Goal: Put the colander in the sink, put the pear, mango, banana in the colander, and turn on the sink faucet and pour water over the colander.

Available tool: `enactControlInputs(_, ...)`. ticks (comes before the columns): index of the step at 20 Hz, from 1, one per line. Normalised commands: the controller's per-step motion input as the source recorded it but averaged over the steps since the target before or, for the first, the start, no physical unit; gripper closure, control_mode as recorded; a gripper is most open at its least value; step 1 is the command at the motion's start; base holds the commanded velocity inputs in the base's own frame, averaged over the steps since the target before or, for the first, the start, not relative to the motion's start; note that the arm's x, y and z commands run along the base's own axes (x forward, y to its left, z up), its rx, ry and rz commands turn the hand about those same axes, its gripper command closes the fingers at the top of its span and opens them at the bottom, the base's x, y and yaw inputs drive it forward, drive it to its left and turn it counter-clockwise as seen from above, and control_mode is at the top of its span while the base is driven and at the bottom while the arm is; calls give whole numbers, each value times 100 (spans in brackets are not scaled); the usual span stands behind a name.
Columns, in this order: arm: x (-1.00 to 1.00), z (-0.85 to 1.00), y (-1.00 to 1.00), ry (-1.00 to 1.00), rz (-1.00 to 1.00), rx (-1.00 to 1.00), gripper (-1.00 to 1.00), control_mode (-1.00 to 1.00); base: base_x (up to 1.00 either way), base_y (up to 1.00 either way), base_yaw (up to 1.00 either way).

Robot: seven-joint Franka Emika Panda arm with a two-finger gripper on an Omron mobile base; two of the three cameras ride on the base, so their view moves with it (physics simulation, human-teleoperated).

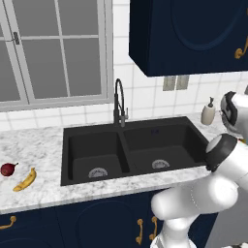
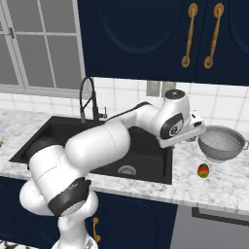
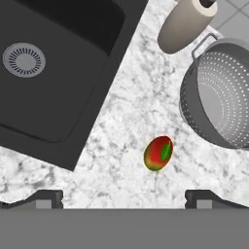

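In the hand view the tool [image 3: 124,197] hangs over the marble table [image 3: 121,121] with its jaws spread wide and nothing between them. Just ahead at about 1 o'clock lies the mango [image 3: 158,153], and farther on at 2 o'clock stands the colander [image 3: 221,97], upright on the table (not yet in the sink [image 3: 53,73], which lies off at 10 o'clock). I judge the next reach goes up and right to the colander's rim, while the pear [image 1: 7,169] and banana [image 1: 25,180] wait on the table beyond the sink's far side, below the window [image 1: 53,48] and dark blue cabinets [image 1: 189,34].

Black sink [image 1: 133,145], faucet [image 1: 118,101], pear [image 1: 8,169], banana [image 1: 25,180]
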Motion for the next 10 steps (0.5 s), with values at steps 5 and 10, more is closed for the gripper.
enactControlInputs(5, 41, -19, -36, 0, 6, 0, -100, -100, 0, 0, 0)
enactControlInputs(10, 39, -21, -24, 2, 4, 0, -100, -100, 0, 0, 0)
